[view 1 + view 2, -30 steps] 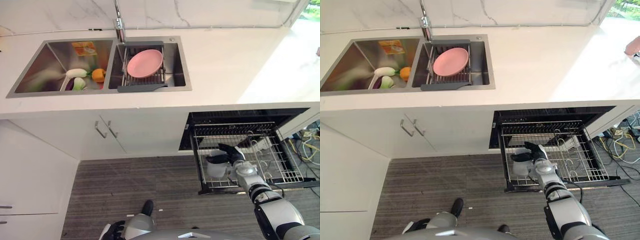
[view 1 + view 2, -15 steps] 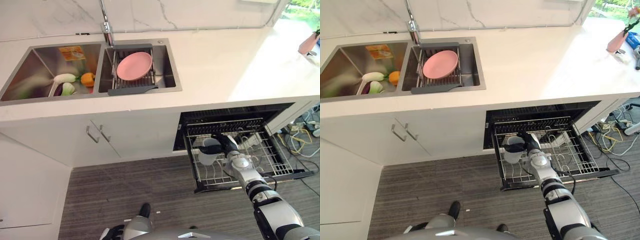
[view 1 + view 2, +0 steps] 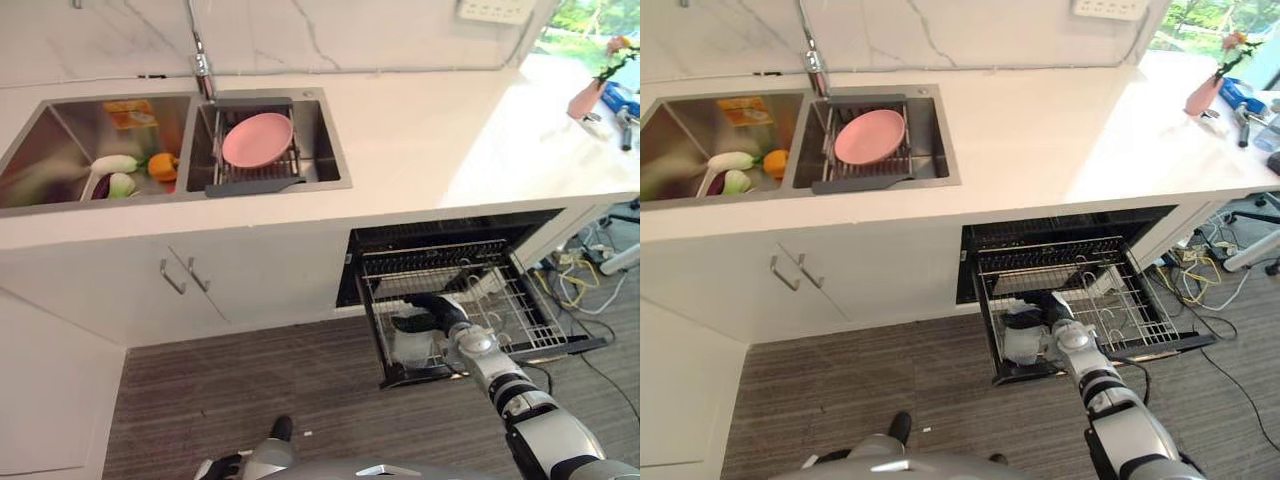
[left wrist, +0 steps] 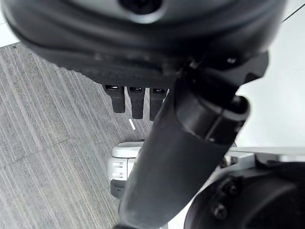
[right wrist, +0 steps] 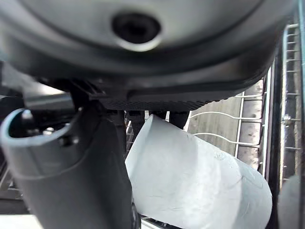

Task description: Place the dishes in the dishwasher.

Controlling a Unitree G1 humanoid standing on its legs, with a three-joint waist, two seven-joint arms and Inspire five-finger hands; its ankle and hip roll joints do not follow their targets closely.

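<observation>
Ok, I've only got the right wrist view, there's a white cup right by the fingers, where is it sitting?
Observer: The white cup is at the front left of the pulled-out dishwasher rack, with the right hand on it.
Operator: Anything left to load?
Observer: Yes, a pink plate lies on the drying rack over the right sink basin.
Operator: And the left hand?
Observer: The left hand hangs low over the grey floor, fingers straight, holding nothing.
</observation>
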